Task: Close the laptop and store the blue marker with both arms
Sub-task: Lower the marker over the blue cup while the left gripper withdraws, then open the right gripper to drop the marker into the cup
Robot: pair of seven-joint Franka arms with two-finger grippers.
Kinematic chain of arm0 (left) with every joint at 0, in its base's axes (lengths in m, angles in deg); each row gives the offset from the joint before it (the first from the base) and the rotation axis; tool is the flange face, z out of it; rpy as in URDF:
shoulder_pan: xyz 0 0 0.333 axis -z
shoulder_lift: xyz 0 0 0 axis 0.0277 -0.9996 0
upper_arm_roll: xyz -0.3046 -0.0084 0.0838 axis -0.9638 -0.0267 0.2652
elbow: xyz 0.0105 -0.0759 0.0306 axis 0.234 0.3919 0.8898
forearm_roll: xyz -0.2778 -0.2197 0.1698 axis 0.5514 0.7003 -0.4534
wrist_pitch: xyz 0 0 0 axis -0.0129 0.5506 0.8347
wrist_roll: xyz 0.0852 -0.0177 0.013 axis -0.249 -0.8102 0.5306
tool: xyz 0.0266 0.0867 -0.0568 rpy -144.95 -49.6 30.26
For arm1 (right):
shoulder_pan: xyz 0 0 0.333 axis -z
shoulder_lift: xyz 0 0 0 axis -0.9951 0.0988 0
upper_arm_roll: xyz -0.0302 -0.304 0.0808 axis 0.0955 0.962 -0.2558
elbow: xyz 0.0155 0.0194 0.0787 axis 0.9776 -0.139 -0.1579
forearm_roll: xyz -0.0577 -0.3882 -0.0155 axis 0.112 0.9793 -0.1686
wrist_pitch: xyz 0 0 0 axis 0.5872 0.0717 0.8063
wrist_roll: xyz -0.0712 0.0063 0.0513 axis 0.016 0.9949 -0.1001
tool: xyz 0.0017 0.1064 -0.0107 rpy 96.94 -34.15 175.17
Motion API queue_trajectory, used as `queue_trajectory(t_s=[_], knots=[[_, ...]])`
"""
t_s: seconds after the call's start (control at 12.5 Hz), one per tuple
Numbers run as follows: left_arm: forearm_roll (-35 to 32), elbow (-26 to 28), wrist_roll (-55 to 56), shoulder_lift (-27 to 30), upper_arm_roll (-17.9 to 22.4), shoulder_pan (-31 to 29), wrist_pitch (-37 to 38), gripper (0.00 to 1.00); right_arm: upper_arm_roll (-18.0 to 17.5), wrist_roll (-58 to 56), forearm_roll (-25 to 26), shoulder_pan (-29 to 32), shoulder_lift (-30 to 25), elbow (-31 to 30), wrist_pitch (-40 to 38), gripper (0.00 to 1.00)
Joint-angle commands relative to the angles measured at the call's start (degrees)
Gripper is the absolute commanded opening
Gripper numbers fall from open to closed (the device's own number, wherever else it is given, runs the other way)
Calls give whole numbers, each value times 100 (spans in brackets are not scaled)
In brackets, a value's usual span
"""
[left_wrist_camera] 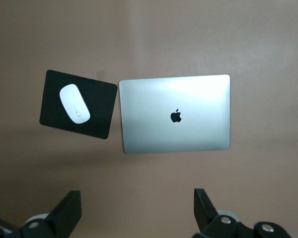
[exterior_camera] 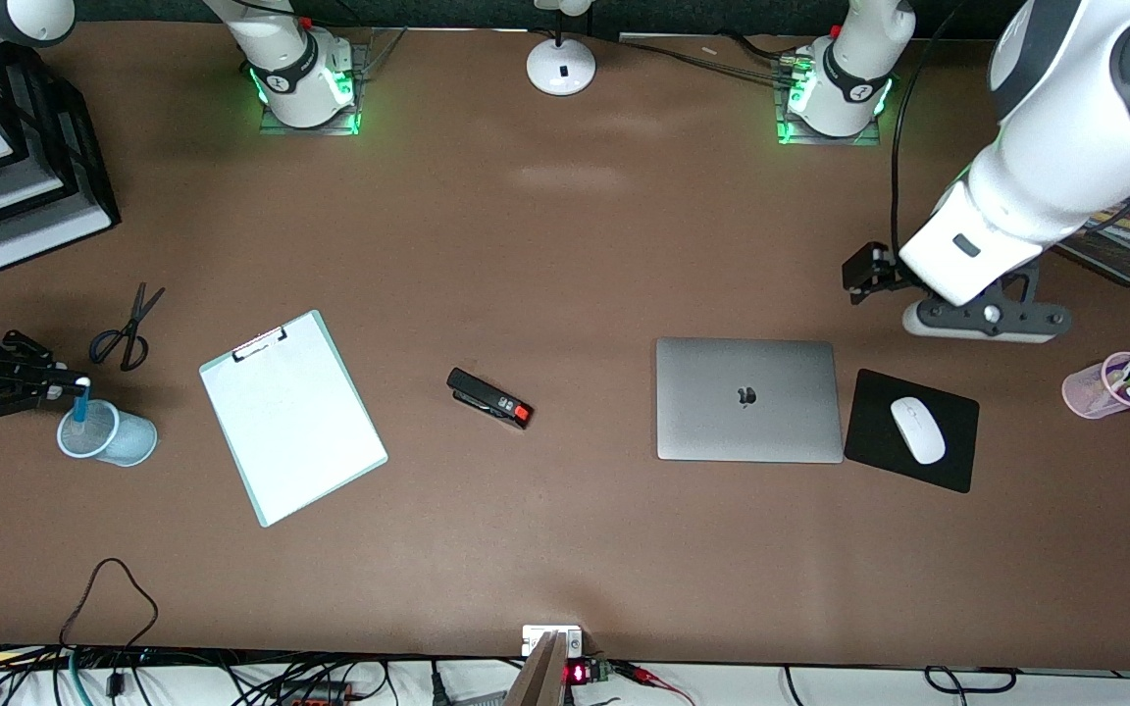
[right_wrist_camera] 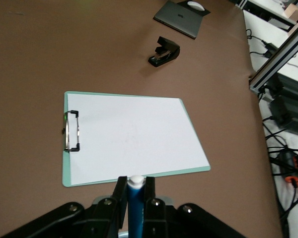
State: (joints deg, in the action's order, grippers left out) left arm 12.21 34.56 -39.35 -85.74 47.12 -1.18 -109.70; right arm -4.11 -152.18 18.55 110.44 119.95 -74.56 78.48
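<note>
The laptop [exterior_camera: 748,399] lies closed on the brown table, lid up with its dark apple logo; it also shows in the left wrist view [left_wrist_camera: 175,114] and in the right wrist view [right_wrist_camera: 181,17]. My left gripper [exterior_camera: 985,331] hangs open and empty in the air over the table near the mouse pad; its fingers stand wide apart [left_wrist_camera: 136,210]. My right gripper [exterior_camera: 75,384] is shut on the blue marker [exterior_camera: 81,400], held upright with its lower end in a translucent light-blue cup [exterior_camera: 106,433] at the right arm's end of the table. The marker's white tip shows between the fingers [right_wrist_camera: 136,208].
A clipboard with white paper [exterior_camera: 292,417] and a black stapler [exterior_camera: 489,398] lie between cup and laptop, scissors near the cup. A black mouse pad [exterior_camera: 948,456] with a white mouse lies beside the laptop. A pink pen cup [exterior_camera: 1087,392], a mesh tray [exterior_camera: 1114,257] and stacked paper trays [exterior_camera: 25,211] stand at the table's ends.
</note>
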Motion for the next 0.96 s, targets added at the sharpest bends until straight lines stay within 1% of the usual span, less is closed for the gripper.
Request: queue_trajectory(t_s=[0.0,0.16,0.4,0.56,0.72,0.8,0.88], knots=[[-93,15,-6,180,-9,-22,189,100,-89,-203,-252,87,286,294,-49,6],[-84,15,-6,241,-26,-48,460,100,-72,-195,-252,96,470,478,-49,6],[-58,33,-24,531,-35,-241,680,100,-37,-168,-252,114,620,470,-49,7],[-58,129,-67,803,-35,-242,821,100,-28,-168,-243,149,699,470,-31,7],[3,130,-549,883,-35,-381,839,100,7,-168,-243,193,761,470,74,7],[56,130,-708,918,-35,-452,848,100,34,-142,-235,202,770,470,91,16],[74,138,-770,927,-35,-513,857,100,86,15,-243,202,753,470,109,81]])
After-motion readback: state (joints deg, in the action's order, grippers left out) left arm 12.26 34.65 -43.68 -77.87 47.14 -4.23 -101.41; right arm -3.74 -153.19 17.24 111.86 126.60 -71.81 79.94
